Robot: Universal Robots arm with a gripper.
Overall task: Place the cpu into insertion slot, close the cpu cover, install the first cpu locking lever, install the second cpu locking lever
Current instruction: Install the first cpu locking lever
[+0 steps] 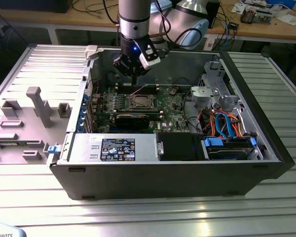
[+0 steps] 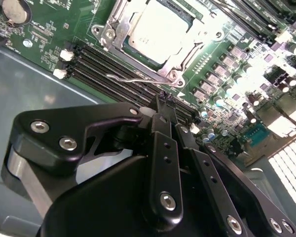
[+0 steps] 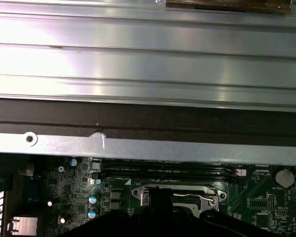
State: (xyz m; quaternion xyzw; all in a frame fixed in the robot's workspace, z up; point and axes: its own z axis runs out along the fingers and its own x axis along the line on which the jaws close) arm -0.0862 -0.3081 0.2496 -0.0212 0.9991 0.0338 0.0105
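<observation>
I read the cpu (image 2: 160, 29) as already seated in the insertion slot (image 1: 139, 102): in the second wrist view its pale metal top lies flat and square inside the socket, framed by the cpu cover (image 2: 119, 30), whose silvery plate appears folded down around it. That makes sense of the layout, since the chip has to sit level before the frame can bear on it. A thin wire locking lever (image 2: 133, 78) stands up and away from the socket's corner nearest the gripper, its free end out over the dark memory slots (image 2: 96, 61); it is not hooked down.

In the exterior view the arm comes straight down into the open computer case (image 1: 163, 173), which lies on its side on the ribbed desk (image 1: 148, 212). The gripper (image 1: 134, 78) hangs just above the motherboard (image 1: 170, 106), at about 12 o'clock from the socket, near the memory slots. Its fingers (image 2: 164, 113) are drawn narrow, tips together, and I see nothing held between them. I judge it is poised over the lever side.
</observation>
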